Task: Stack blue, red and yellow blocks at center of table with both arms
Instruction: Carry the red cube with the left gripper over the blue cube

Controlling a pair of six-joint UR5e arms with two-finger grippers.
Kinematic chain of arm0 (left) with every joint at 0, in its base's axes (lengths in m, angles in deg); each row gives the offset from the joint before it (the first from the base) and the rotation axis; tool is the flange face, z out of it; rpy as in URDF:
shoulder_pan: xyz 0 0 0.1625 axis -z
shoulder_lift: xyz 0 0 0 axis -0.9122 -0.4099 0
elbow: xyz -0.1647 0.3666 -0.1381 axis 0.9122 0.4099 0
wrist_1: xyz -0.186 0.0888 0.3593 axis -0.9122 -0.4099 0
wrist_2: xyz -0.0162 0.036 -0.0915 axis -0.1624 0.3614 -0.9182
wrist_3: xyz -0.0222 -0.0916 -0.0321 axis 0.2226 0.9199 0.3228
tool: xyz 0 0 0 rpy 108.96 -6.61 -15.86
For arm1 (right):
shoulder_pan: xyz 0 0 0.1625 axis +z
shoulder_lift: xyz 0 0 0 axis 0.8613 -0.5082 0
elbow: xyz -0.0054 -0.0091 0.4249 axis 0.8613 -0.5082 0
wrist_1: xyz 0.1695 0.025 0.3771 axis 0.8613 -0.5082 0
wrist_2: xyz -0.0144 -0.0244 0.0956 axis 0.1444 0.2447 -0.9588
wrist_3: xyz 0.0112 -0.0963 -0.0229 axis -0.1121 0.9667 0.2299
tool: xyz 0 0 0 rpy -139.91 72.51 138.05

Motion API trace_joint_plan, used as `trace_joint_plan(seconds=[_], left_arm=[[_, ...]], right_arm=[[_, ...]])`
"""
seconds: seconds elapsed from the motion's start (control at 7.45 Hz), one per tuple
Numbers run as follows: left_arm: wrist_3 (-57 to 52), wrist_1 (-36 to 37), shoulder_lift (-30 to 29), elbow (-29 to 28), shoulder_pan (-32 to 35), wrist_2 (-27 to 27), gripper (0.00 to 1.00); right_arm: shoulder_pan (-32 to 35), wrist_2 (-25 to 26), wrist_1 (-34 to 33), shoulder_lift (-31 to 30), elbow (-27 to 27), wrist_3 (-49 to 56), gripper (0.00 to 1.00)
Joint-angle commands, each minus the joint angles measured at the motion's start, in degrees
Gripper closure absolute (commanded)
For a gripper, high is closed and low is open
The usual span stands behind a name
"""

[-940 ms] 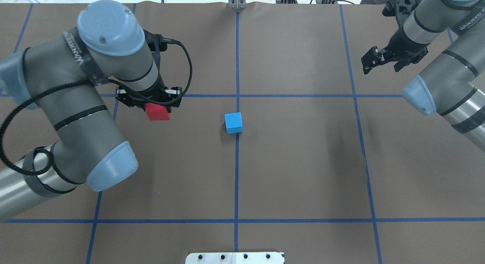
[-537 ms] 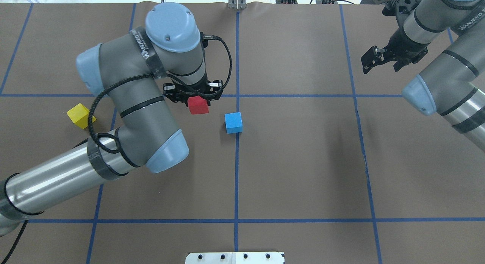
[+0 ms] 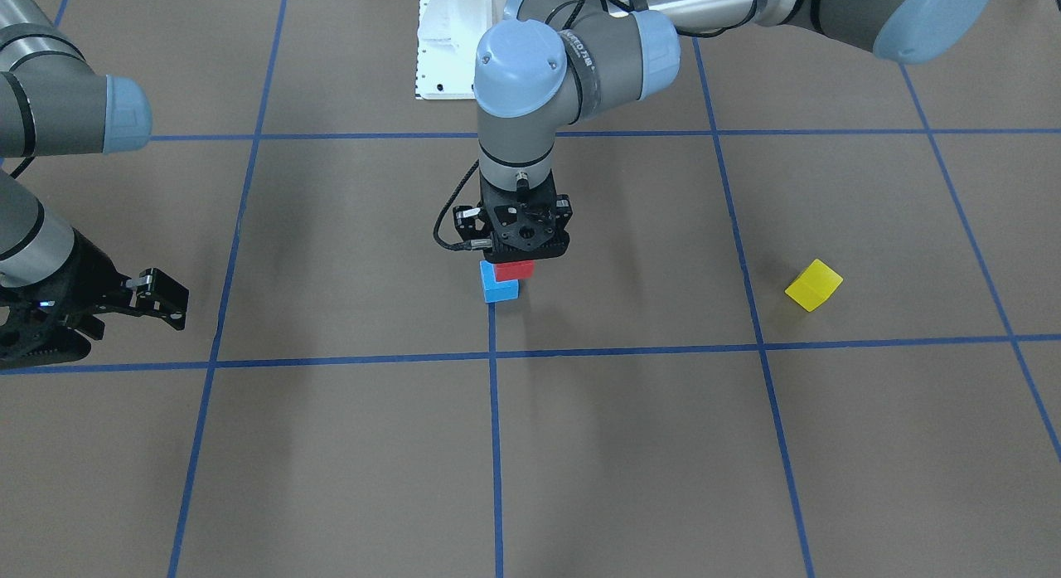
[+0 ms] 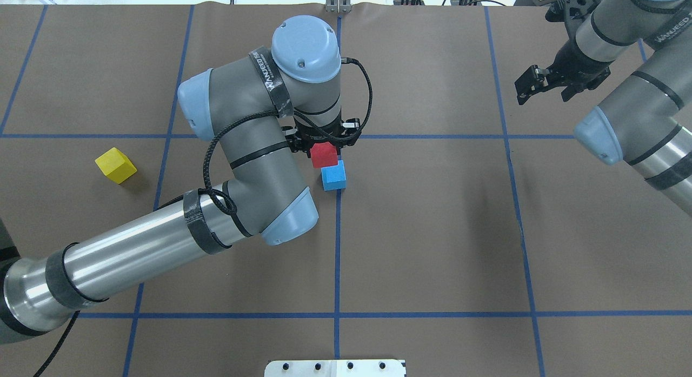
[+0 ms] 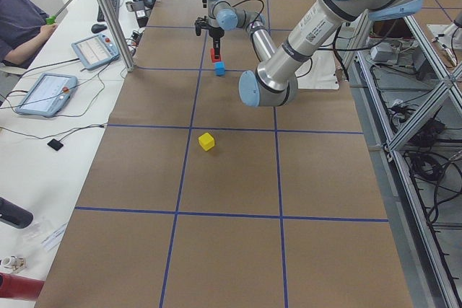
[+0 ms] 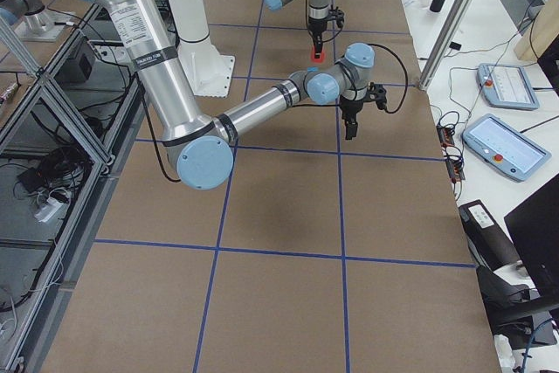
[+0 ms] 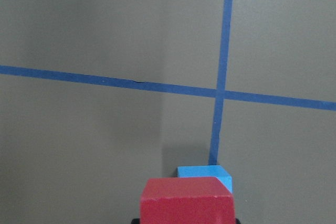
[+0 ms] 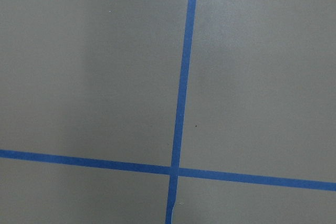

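Note:
My left gripper (image 4: 323, 145) is shut on the red block (image 4: 324, 154) and holds it in the air just beside and above the blue block (image 4: 333, 178), which sits on the table's centre line. The front-facing view shows the left gripper (image 3: 515, 261), the red block (image 3: 514, 269) and the blue block (image 3: 500, 290). The left wrist view has the red block (image 7: 186, 201) in front of the blue block (image 7: 206, 174). The yellow block (image 4: 115, 165) lies alone on the table's left side. My right gripper (image 4: 543, 85) is open and empty, far back on the right.
Brown table cover (image 4: 432, 231) with blue tape grid lines. A white base plate (image 4: 335, 368) sits at the near edge. Operator tablets and cables lie beside the table's right-hand edge in the exterior right view (image 6: 502, 146).
My left arm has carried the red block to the right, from the left side to just beside the blue block. The yellow block came into sight. The right arm stayed still.

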Motion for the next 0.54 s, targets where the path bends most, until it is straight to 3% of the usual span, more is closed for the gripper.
trace_joint_plan(seconds=[0.0,0.4], left_arm=[[0.09,-0.29,-1.53,-2.71,-0.24,0.00,1.00],[0.00,-0.55,-1.53,-4.38,-0.68,0.00,1.00]], right_arm=[[0.00,0.00,0.00,0.00,-0.01,0.01,0.00],[0.00,0.00,0.00,0.00,-0.01,-0.16,0.00]])
